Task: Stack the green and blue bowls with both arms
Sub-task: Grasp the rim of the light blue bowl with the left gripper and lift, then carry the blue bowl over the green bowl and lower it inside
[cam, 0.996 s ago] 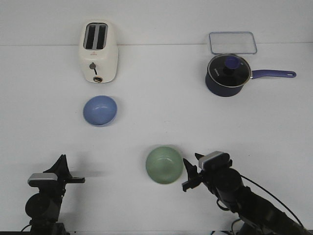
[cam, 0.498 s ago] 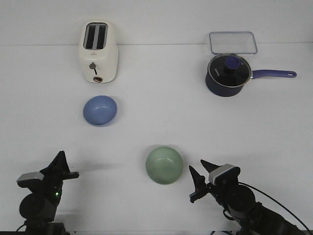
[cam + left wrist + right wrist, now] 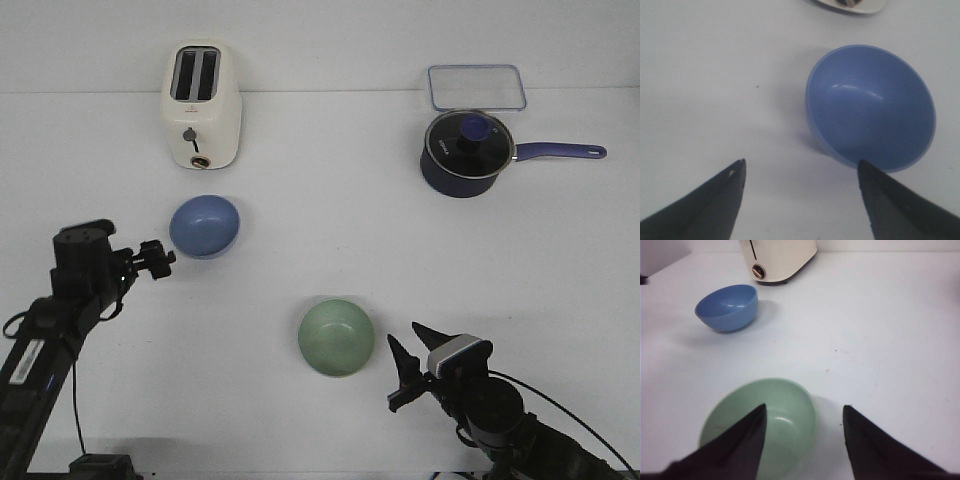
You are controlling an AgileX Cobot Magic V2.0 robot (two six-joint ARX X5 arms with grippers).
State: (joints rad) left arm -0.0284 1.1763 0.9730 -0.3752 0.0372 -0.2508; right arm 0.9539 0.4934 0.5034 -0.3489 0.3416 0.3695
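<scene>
The left hand (image 3: pixel 158 258), fingers spread, sits just beside the blue bowl (image 3: pixel 205 225) toward the surface's left edge, while the right hand (image 3: pixel 403 362), also spread, flanks the green bowl (image 3: pixel 336 337).

A cream toaster (image 3: pixel 201 105) stands upright in the upper left of the front view, its two dark slots facing up and a lever and round knob on its front face. In the upper right sits a dark navy saucepan (image 3: pixel 460 160) under a glass lid (image 3: pixel 470 138) with a blue knob, its blue handle (image 3: pixel 560 152) pointing toward the right edge. Just behind the saucepan lies a clear rectangular container lid (image 3: pixel 476 87). All rest on a plain white tabletop (image 3: pixel 330 230).
</scene>
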